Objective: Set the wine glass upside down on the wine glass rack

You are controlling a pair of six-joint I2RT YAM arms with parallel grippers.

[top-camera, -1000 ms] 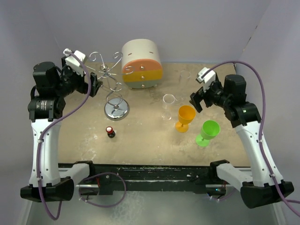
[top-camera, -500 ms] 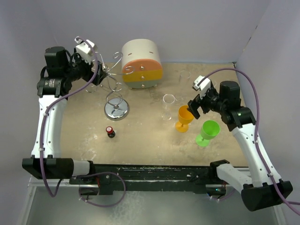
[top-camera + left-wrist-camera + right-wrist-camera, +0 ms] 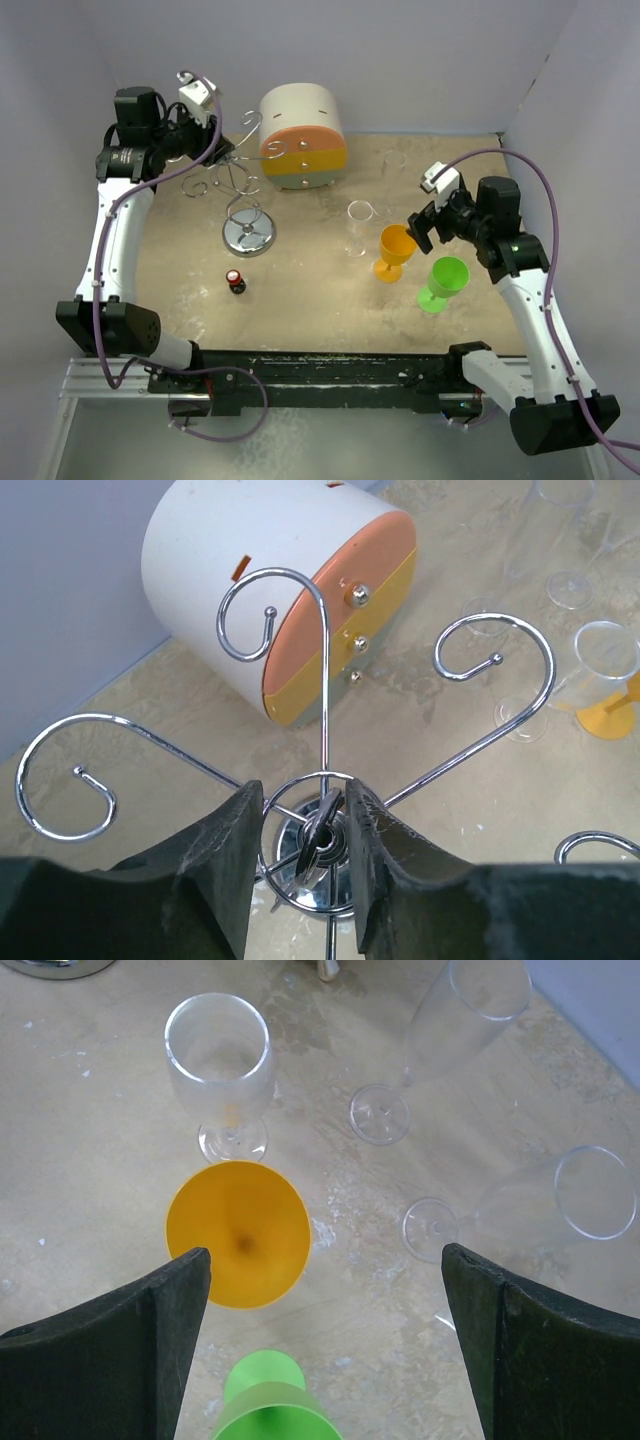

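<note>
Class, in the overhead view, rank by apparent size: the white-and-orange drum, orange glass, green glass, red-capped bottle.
Largest: white-and-orange drum.
Next: orange glass and green glass, alike, so unranked.
Smallest: red-capped bottle.

Sandy beige tabletop (image 3: 310,300), mottled with pale worn patches. Plain pale lavender-grey panels box it in: back wall (image 3: 420,60), left wall (image 3: 40,90), right wall (image 3: 600,110). Black rail (image 3: 330,366) along the near edge; light even, shadows soft.
</note>
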